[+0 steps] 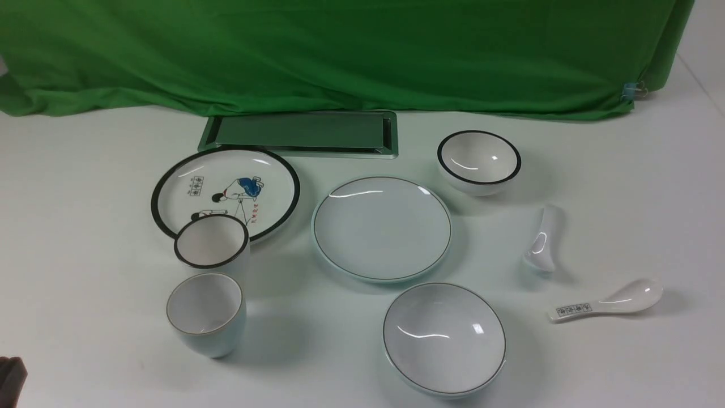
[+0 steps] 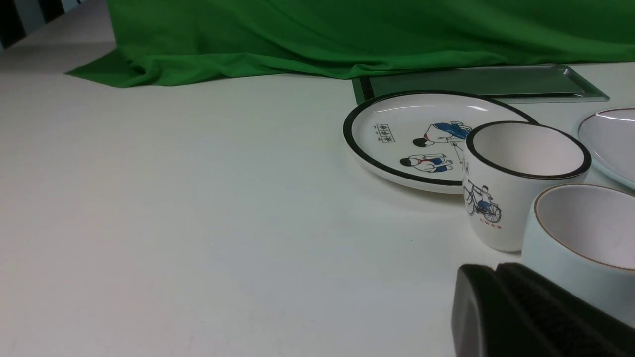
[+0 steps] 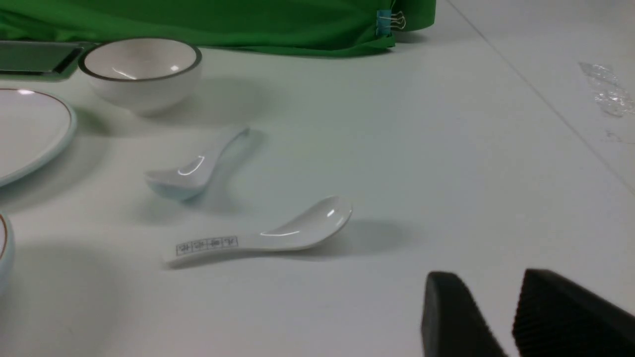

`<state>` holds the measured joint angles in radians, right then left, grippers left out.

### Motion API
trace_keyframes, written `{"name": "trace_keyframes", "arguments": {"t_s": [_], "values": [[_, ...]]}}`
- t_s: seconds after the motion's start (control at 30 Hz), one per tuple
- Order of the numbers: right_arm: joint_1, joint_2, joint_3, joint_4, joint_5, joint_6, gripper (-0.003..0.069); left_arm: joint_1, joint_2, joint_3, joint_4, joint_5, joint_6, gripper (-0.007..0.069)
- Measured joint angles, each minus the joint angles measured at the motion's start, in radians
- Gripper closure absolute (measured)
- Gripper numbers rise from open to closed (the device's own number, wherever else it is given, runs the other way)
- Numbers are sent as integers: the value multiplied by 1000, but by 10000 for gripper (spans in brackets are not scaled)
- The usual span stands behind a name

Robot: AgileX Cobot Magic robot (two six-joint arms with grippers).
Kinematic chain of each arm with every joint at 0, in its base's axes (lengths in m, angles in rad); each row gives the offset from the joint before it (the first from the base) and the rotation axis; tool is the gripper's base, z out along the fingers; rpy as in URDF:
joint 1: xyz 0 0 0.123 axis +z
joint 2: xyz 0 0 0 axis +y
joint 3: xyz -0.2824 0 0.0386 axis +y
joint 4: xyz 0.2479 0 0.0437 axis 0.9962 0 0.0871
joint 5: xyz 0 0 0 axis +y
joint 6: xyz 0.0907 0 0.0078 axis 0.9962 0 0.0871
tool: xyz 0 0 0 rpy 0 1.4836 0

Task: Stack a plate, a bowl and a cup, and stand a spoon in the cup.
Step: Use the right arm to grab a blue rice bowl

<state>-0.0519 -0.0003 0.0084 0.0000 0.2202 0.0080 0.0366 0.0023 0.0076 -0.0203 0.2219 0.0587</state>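
Note:
The plain plate [image 1: 382, 228] lies mid-table. The wide bowl [image 1: 444, 338] sits in front of it. The thin-rimmed cup [image 1: 207, 314] stands upright at the front left. The plain white spoon [image 1: 541, 238] lies to the right of the plate. My left gripper [image 2: 496, 270] is shut and empty, well above the table, just short of the cup [image 2: 585, 238]; only its tip shows in the front view [image 1: 11, 377]. My right gripper [image 3: 491, 285] is open and empty, with the spoon [image 3: 191, 171] well ahead of it. It is out of the front view.
A cartoon plate [image 1: 225, 192], a black-rimmed cup [image 1: 211, 243] and a black-rimmed bowl [image 1: 479, 161] stand nearby. A patterned spoon [image 1: 609, 300] lies at the front right. A metal tray [image 1: 300, 133] sits before the green cloth [image 1: 340, 51].

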Motion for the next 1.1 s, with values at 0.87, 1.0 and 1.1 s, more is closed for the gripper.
{"name": "trace_keyframes", "arguments": {"t_s": [0.87, 1.0, 1.1], "values": [[0, 0, 0, 0, 0, 21, 417, 0, 0, 0, 20, 0, 4, 653], [0, 0, 0, 12, 0, 77, 417, 0, 0, 0, -59, -32, -38, 653], [0, 0, 0, 126, 0, 337, 417, 0, 0, 0, -289, -118, -171, 653]]}}
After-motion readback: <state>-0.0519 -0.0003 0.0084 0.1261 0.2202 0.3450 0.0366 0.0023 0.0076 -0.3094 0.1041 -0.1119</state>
